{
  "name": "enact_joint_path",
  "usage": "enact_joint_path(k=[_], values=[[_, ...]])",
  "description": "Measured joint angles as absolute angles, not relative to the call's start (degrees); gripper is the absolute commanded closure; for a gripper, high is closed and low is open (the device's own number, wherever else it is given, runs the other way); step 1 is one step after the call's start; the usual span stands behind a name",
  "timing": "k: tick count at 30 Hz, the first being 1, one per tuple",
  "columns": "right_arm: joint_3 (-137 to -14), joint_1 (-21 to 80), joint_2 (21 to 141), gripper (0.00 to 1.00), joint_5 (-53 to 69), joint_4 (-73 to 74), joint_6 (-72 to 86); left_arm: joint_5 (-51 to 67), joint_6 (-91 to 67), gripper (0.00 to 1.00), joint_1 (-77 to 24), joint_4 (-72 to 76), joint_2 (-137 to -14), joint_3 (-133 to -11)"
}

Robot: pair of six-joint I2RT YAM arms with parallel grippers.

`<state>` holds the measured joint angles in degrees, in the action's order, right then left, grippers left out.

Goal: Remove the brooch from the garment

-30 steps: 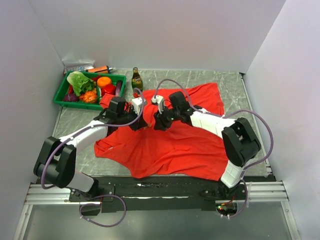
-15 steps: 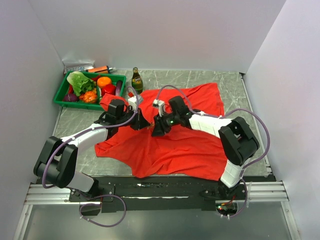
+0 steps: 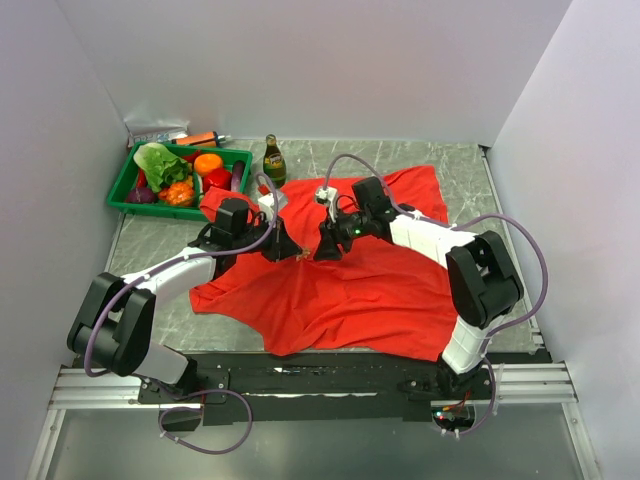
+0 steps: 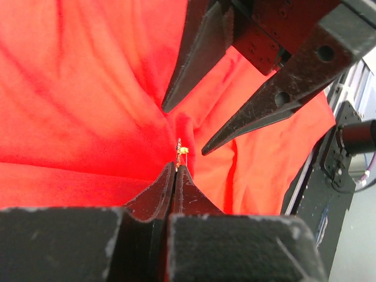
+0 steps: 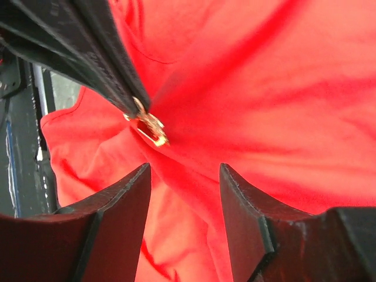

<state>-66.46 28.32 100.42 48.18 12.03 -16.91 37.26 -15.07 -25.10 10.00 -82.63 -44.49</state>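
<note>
The red garment (image 3: 370, 290) lies spread over the table's middle. My left gripper (image 3: 295, 254) is shut on the tiny gold brooch (image 3: 303, 257), which is still stuck in a raised peak of cloth. In the left wrist view the shut jaws (image 4: 176, 166) pinch the brooch (image 4: 180, 151) at their tips. My right gripper (image 3: 325, 250) is open, just right of the brooch. It shows in the left wrist view (image 4: 183, 130), tips apart over the fabric (image 4: 88, 88). In the right wrist view the brooch (image 5: 150, 127) hangs from the left gripper's tip (image 5: 130, 107), above my open right gripper (image 5: 184, 167).
A green tray (image 3: 123, 186) of toy vegetables stands at the back left. A dark glass bottle (image 3: 273, 158) stands beside it, close to the garment's far edge. An orange pen (image 3: 200, 137) lies behind the tray. Walls close in on three sides.
My right arm has drawn back to the right, its gripper now a little apart from the left one. The left gripper shifted slightly right a second ago, then stayed on the brooch.
</note>
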Motion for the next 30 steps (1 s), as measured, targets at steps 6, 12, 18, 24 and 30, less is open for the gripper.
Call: enact_joint_path(k=[6,12,18,24,30], values=[[-67.7,28.8,100.5,0.43,50.2,12.0,-19.9,39.4,-13.8,0.99,-25.1,9.2,-82.7,-44.9],[-69.5,29.5,101.1,0.46,51.4,12.1,-21.0,40.9,-13.6,0.99,-25.1,8.8,-82.8,-45.0],[-69.8,30.4,101.6,0.48,52.0,12.8,-22.5,41.4,-13.6,0.99,-25.1,8.7,-83.2,-45.0],[-70.4,30.8,101.8,0.51,52.7,14.5,-24.9,42.1,-13.5,0.99,-25.1,8.5,-84.1,-45.8],[-71.2,31.0,102.0,0.60,53.8,17.3,-27.9,42.3,-13.2,0.99,-25.1,8.4,-84.5,-46.3]])
